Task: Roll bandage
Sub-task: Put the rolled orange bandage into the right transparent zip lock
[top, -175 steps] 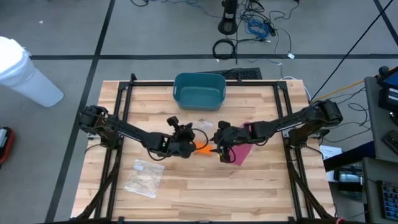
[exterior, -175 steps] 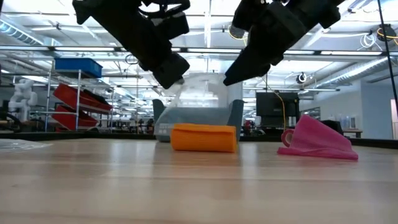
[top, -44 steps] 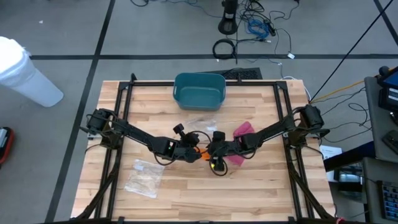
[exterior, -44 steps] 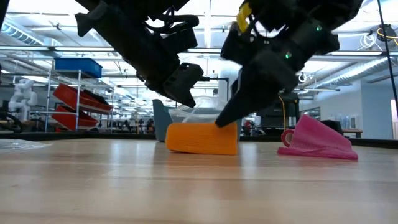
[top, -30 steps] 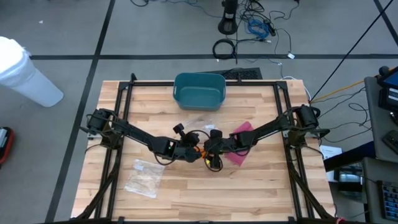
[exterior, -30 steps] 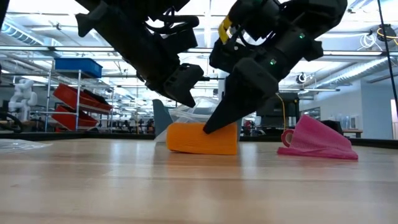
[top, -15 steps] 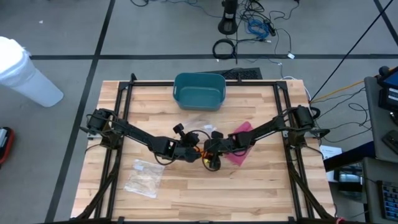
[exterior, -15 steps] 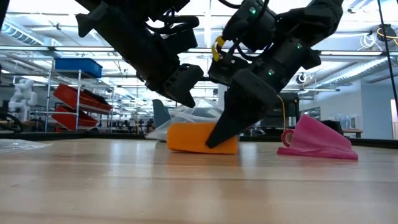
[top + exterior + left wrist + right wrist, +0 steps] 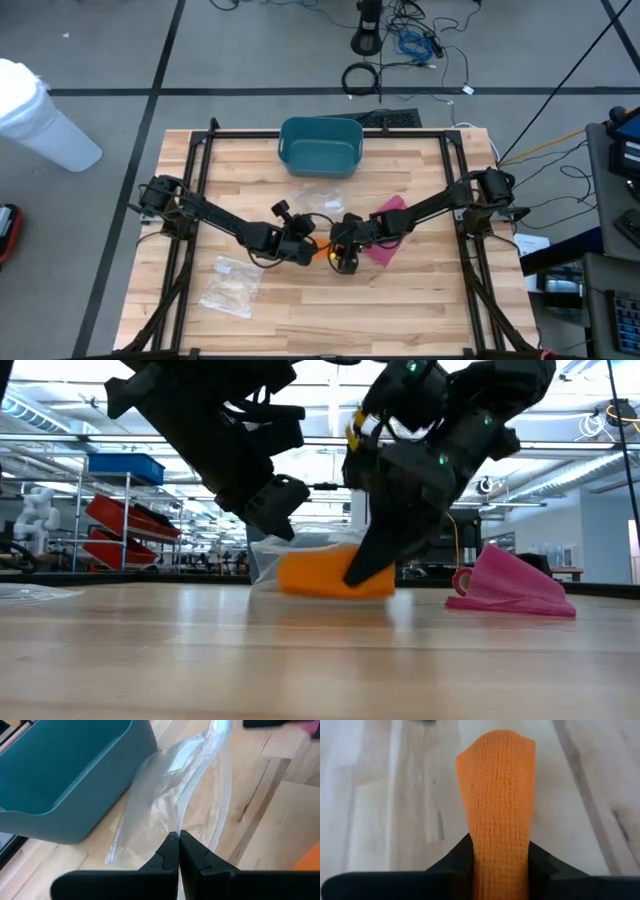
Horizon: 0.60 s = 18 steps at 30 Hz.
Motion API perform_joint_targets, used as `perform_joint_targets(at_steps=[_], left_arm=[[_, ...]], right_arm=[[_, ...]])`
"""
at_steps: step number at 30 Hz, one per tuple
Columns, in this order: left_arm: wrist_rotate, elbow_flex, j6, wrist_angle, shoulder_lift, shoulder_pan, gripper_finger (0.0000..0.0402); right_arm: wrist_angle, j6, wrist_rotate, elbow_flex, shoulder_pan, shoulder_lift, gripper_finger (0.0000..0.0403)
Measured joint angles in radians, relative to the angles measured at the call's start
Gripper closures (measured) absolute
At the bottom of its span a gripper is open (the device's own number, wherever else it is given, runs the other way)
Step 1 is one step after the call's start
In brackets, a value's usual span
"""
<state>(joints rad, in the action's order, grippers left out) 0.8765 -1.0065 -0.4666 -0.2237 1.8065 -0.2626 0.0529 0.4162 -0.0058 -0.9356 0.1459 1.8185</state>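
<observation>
Gripping the orange bandage roll [image 9: 497, 795] between both fingers, the right claw [image 9: 496, 857] pinches it just above the desk [image 9: 400, 310]; in the low view the roll sits tilted, its near end lifted off the wood. The left claw [image 9: 176, 851], just left of the roll, is pressed together on a clear plastic bag [image 9: 170, 800], which trails away toward the teal bin [image 9: 320, 146]. The bin stands beyond the roll at the far edge of the desk. A pink cloth [image 9: 385, 240] lies just right of the roll. A second clear packet [image 9: 232, 283] lies left of the roll, nearer the front edge.
</observation>
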Motion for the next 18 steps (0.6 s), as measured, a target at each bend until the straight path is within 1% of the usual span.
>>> perform_joint_targets(at_steps=[2,5,7,9,12,18], left_arm=[[0.003,0.0,0.0,0.0,0.003,-0.007,0.0401],[0.02,0.0,0.0,0.0,0.025,-0.022,0.0401],[0.022,0.0,0.0,0.005,0.037,-0.024,0.0401],[0.022,0.0,0.0,0.007,0.044,-0.022,0.0401],[0.02,0.0,0.0,0.001,0.051,-0.027,0.0401],[0.018,0.0,-0.003,0.006,0.05,-0.034,0.0401]], right_arm=[[-0.023,0.017,0.028,0.0,0.0,-0.029,0.0308],[-0.021,0.041,0.109,0.0,-0.008,-0.064,0.0313],[-0.007,0.06,0.114,-0.002,-0.018,-0.069,0.0314],[-0.032,0.073,0.121,0.0,-0.023,-0.069,0.0315],[-0.043,0.087,0.181,0.0,-0.022,-0.068,0.0315],[-0.094,0.095,0.236,0.0,-0.026,-0.068,0.0316]])
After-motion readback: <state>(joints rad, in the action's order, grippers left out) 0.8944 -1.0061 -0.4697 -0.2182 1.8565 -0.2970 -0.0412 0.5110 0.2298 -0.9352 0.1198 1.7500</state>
